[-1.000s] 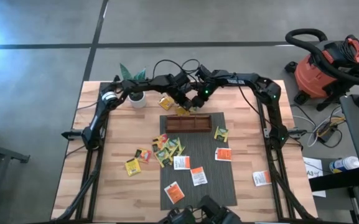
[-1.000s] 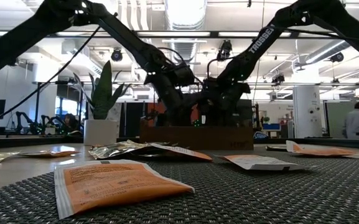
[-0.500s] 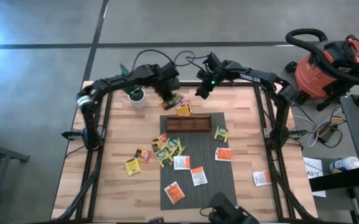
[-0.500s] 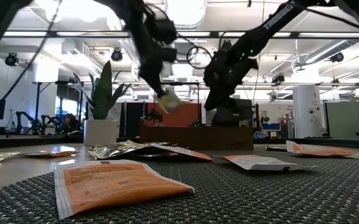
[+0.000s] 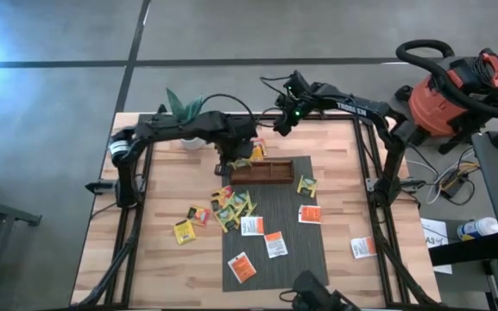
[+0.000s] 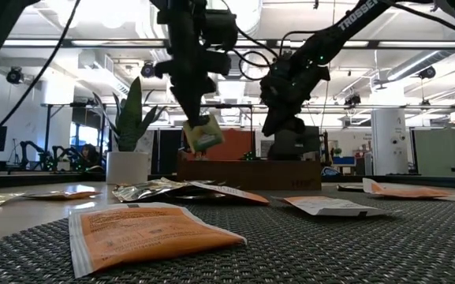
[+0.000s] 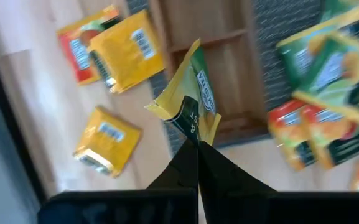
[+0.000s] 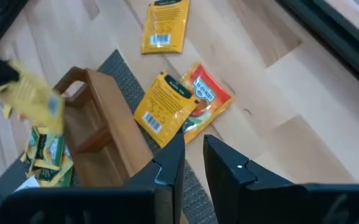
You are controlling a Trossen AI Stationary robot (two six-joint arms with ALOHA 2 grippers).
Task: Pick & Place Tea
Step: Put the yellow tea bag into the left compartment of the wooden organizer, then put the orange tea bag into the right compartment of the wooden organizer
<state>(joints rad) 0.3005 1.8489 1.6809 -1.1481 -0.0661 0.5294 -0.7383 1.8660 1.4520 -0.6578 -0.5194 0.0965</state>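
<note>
Holding a yellow-green sachet (image 7: 188, 102) aloft in the clenched left pincer (image 5: 231, 155), just over the near-left end of the wooden tray (image 5: 262, 171).

Nearest lies an orange-and-white sachet (image 6: 144, 230) on the grey mat (image 5: 305, 242); further loose sachets (image 5: 231, 206) are scattered across mat and counter (image 5: 158, 233), one orange-and-white one (image 5: 362, 248) well apart at the right. Beyond, the tray sits at the mat's far edge, with a yellow sachet (image 8: 165, 107) overlapping a red-and-yellow sachet (image 8: 205, 99) behind it. The right pincer (image 5: 281, 128) hovers past the tray, its fingers narrowly parted, grasping nothing. A potted plant (image 5: 185, 121) stands at the far left.
</note>
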